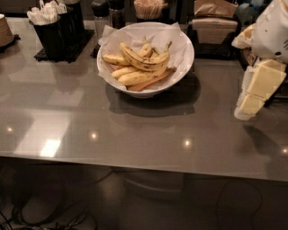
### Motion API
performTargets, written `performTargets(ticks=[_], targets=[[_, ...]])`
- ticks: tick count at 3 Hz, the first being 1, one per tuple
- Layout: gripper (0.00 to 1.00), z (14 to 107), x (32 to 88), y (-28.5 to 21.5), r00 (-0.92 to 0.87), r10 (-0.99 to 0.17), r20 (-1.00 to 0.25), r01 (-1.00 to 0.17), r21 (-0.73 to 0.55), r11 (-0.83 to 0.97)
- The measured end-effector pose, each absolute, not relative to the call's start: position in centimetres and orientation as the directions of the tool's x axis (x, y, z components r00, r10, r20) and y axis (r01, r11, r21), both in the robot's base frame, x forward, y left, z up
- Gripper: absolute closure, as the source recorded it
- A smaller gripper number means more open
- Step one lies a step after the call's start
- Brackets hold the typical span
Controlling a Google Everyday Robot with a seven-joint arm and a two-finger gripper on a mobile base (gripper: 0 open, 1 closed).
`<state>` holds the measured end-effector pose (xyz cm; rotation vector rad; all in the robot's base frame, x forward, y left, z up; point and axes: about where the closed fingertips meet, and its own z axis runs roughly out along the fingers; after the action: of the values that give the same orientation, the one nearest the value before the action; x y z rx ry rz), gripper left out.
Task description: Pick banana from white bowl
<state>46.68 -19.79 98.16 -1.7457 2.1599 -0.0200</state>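
Observation:
A wide white bowl (185, 57) lined with crumpled white paper stands at the back middle of the grey table. It holds several yellow bananas. A long curved brown-speckled banana (143, 62) lies on top of the pile, with paler ones under it. My gripper (257, 92), with cream-coloured fingers pointing down and to the left, hangs above the table at the right edge of the view. It is well to the right of the bowl and apart from it, and nothing shows in it.
A black holder (54, 33) with white packets stands at the back left on a dark mat. Shakers (108, 15), a toothpick cup (148, 9) and a brown napkin box (213, 20) stand behind the bowl. The table's front edge (135, 164) runs across the lower view.

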Motion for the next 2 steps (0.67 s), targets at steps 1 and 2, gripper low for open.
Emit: performTargets(ticks=[1,2], targets=[[0.00,98.1,51.1,-15.5,-0.059,-0.933,-0.356,-0.971,-0.196,0.136],[0.00,96.4,54.7,-11.3,0.010,-0.915,-0.403,-0.988,-0.146,0.053]])
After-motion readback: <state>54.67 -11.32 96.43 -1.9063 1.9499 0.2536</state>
